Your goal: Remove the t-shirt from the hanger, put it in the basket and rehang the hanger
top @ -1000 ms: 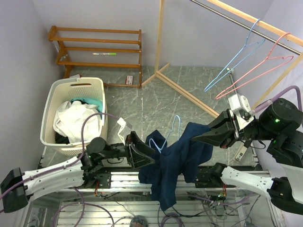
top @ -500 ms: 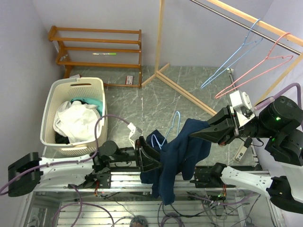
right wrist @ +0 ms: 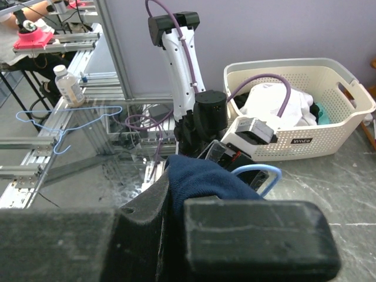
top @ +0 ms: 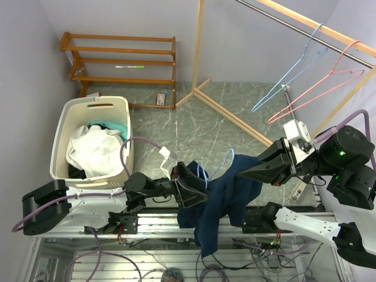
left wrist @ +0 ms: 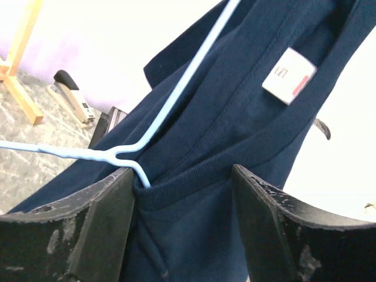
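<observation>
A navy blue t-shirt hangs in mid air on a light blue wire hanger. My right gripper is shut on the t-shirt's upper edge and holds it up. My left gripper is open, its jaws on either side of the ribbed collar. The hanger wire touches the left finger. A white label shows inside the neck. One shoulder end of the hanger pokes out beside the cloth in the right wrist view.
A cream laundry basket with white and teal clothes stands at the left. A wooden shelf is at the back. A rail at the upper right carries a blue hanger and a pink hanger.
My left gripper has moved right and forward, up to the t-shirt's collar. My right gripper has stayed shut on the t-shirt, nearly still.
</observation>
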